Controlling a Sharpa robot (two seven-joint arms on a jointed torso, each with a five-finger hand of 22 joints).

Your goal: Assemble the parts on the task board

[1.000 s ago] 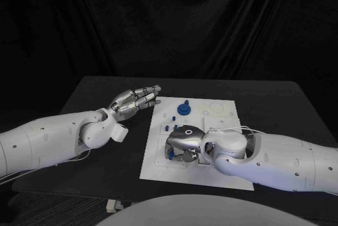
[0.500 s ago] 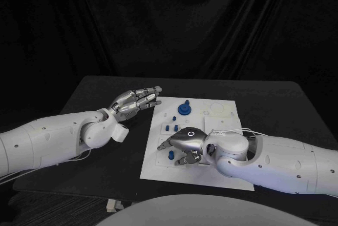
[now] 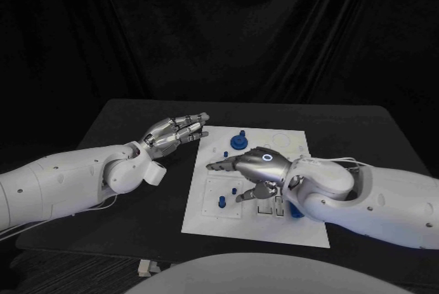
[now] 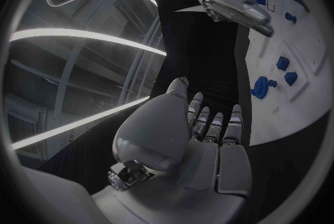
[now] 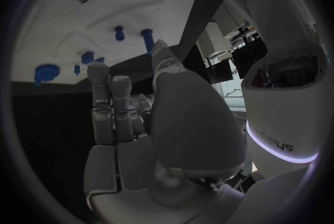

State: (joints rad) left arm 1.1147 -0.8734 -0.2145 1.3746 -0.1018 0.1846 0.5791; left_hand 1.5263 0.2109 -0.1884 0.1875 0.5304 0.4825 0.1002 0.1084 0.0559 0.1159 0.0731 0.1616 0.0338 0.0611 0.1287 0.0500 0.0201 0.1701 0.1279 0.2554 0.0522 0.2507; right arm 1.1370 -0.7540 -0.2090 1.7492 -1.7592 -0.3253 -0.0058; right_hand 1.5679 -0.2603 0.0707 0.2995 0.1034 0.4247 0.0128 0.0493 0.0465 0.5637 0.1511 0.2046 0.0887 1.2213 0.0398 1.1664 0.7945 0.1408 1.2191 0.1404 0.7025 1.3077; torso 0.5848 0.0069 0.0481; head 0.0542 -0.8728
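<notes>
— So which hand is better placed for the next part?

— By my reading, the right hand [image 3: 254, 173]. It hovers over the middle of the task board [image 3: 247, 227], fingers stretched toward the left of the frame and thumb hanging below them. The right wrist view shows its fingers [image 5: 114, 107] straight, with nothing between them, so it is released.

— And the other one?

— The left hand [image 3: 174, 133] sits at the board's upper left corner, over the black table [image 3: 128, 122] just off the white edge. It is flat, fingers side by side, also grasping nothing.

— Where are the loose parts, then?

— A round blue part [image 3: 238, 141] stands near the top of the board, above the right hand's fingertips and to the right of the left hand; it lies roughly between the two. A small blue peg [image 3: 221, 200] sits lower left of the right hand, just left of its thumb tip. Another blue piece [image 3: 295, 210] lies beside the right forearm, at the lower right of the board, partly hidden.

— Which of them does the move turn on?

— Probably not the small blue peg, though it is the nearest to the right hand's thumb, and the left hand is well apart from it. Its long axis seems to run up and down the frame, though it is too small to be sure.

— So the reach goes which way?

— To the right in the frame, away from that peg. I cannot tell which socket it belongs in.
</notes>
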